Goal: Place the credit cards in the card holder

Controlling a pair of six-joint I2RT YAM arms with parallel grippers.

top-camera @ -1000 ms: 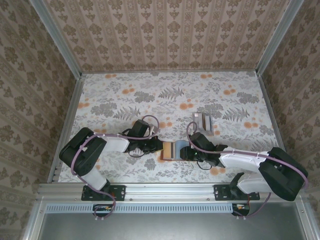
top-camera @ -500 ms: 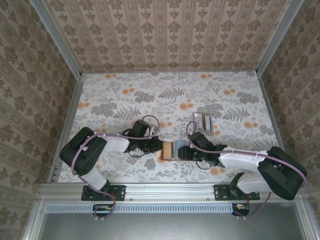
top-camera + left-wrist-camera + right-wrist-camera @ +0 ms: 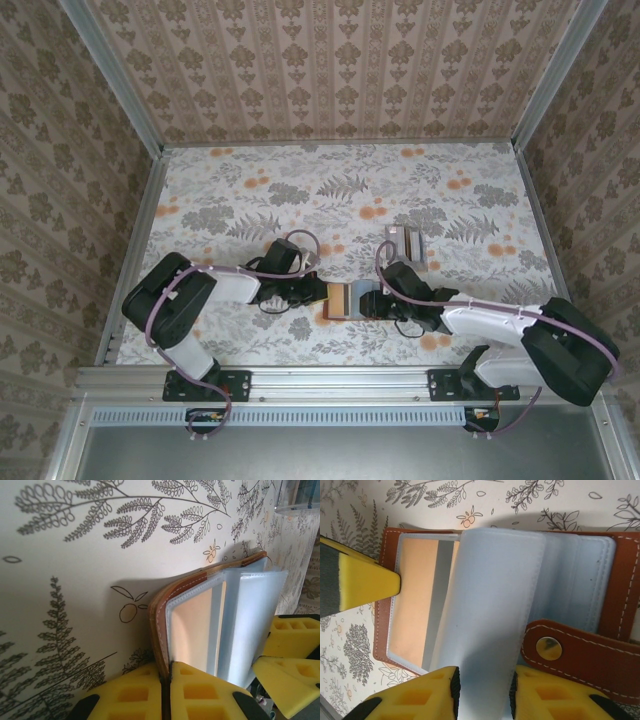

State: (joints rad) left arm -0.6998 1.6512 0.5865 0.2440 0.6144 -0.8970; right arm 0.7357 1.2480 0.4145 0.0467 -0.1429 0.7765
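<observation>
The small flat reddish-brown leather card holder (image 3: 338,300) is seen lying open on the flowery table (image 3: 250,190), lower middle of the top view, btw the two grippers. Its cover is pinched tight at the edge by the L gripper (image 3: 166,680), at the bottom of the left wrist view. No gap is left btw those yellow fingers.

The R gripper (image 3: 483,696) is seen at the bottom of the right wrist view, fingers part way open, w/ a pale sheet (image 3: 490,605) lying in the gap. Plastic page or whitish card, squeezed or just sitting there: it can't be told.

A few thin whitish & brown credit cards (image 3: 407,243) are standing in a box up & right of the holder, near but apart.

The holder is judged light & bendy, its pages floppy & slick, so it is best held by the stiff stitched cover edge. The cards are judged thin, stiff & slippery, standing on edge in a clear plastic box, so they are best taken by the top edge.
</observation>
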